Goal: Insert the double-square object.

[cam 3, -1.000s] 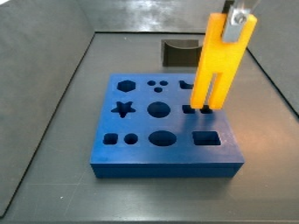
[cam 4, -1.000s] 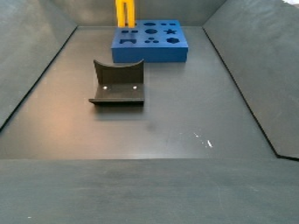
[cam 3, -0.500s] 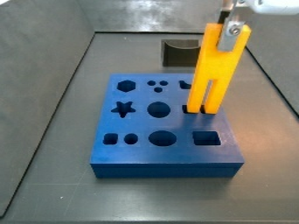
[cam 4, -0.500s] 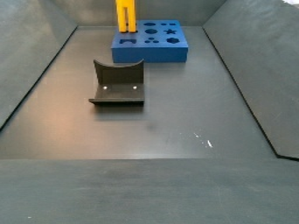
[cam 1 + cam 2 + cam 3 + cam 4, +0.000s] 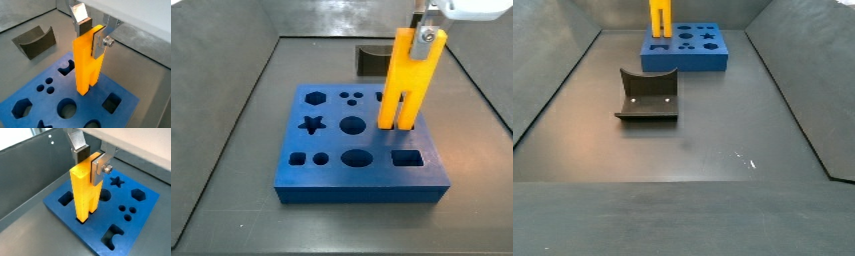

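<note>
The double-square object (image 5: 408,85) is a tall yellow bar with two square prongs at its lower end. My gripper (image 5: 425,28) is shut on its upper end and holds it upright over the right side of the blue block (image 5: 325,150). In both wrist views the silver fingers (image 5: 100,41) (image 5: 100,165) clamp the bar (image 5: 87,65) (image 5: 85,193) from two sides. The prong tips are at the block's top face (image 5: 133,203), where its two small square holes lie. I cannot tell whether they have entered. In a side view the bar (image 5: 660,18) stands at the far block (image 5: 687,50).
A dark grey curved block (image 5: 648,95) stands on the floor apart from the blue block; it also shows behind it in a side view (image 5: 374,58) and in a wrist view (image 5: 37,41). The blue block has star, round, hexagon and square holes. Grey walls enclose the floor.
The gripper and the yellow bar have shifted a little to the left and slightly lower in a side view. The grip is unchanged.
</note>
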